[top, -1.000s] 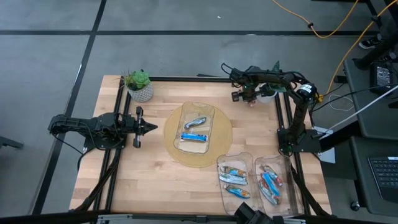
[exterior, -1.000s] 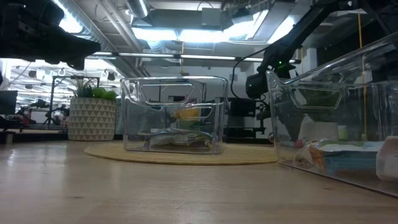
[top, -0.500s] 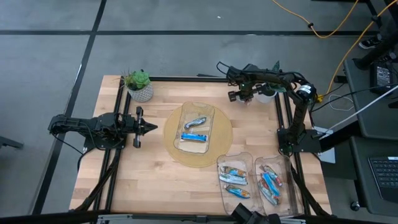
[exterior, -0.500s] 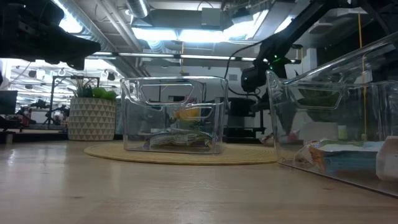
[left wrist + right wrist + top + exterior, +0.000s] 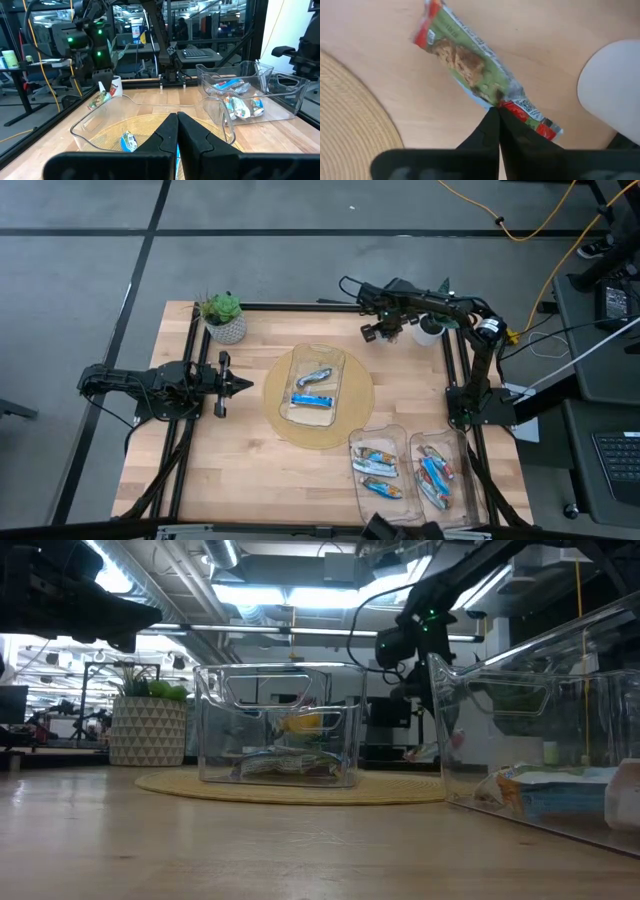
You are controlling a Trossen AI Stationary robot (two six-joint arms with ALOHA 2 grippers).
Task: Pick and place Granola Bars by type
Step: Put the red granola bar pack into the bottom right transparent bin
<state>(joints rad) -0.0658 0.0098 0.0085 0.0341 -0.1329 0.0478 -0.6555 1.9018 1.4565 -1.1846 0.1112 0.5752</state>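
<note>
Nearest the low camera, a clear bin [image 5: 560, 730] runs off frame, its bars [image 5: 545, 790] blurred. On the mat [image 5: 283, 425], another bin [image 5: 316, 385] holds two blue bars [image 5: 313, 400]. Farther back, the right claw [image 5: 383, 332], clenched, pinches a green-and-red granola bar [image 5: 470, 67] above the desk [image 5: 250, 470]. The left claw [image 5: 245, 385] waits clenched, empty.

A grey concrete floor [image 5: 300, 260] crossed by dark lines surrounds the pale wooden plank worktop [image 5: 250, 470], with an orange cable [image 5: 520, 225] looping across the upper right of the frame. In the low view, bright ceiling strip lights [image 5: 280, 592] and silver ducts [image 5: 170, 585] fill the upper frame. A dark desk with a keyboard [image 5: 615, 455] sits at the right edge.
</note>
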